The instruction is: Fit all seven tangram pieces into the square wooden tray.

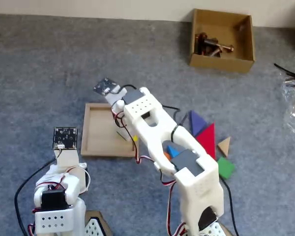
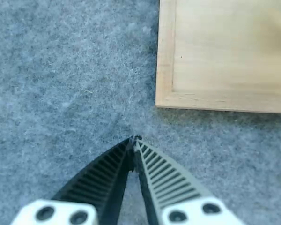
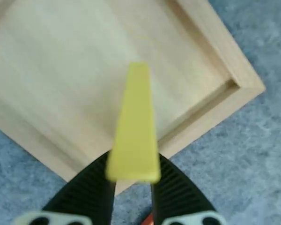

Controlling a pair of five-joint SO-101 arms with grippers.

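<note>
One at a time, by my reading: easing the yellow piece (image 3: 133, 126) down flat and snug into a corner of the wooden tray (image 1: 96, 132), left of centre in the high view, and letting go only once seated. Gripping that piece edge-on in the right jaws, poking out past the tips over the tray floor near one corner; holding the left jaws closed and empty over the grey desk (image 1: 39, 73) just beside the tray.

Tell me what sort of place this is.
Probably a robotics test bench: two arms over a grey felt-covered table, a square wooden tray with tangram pieces beside it, and a cardboard box.
</note>
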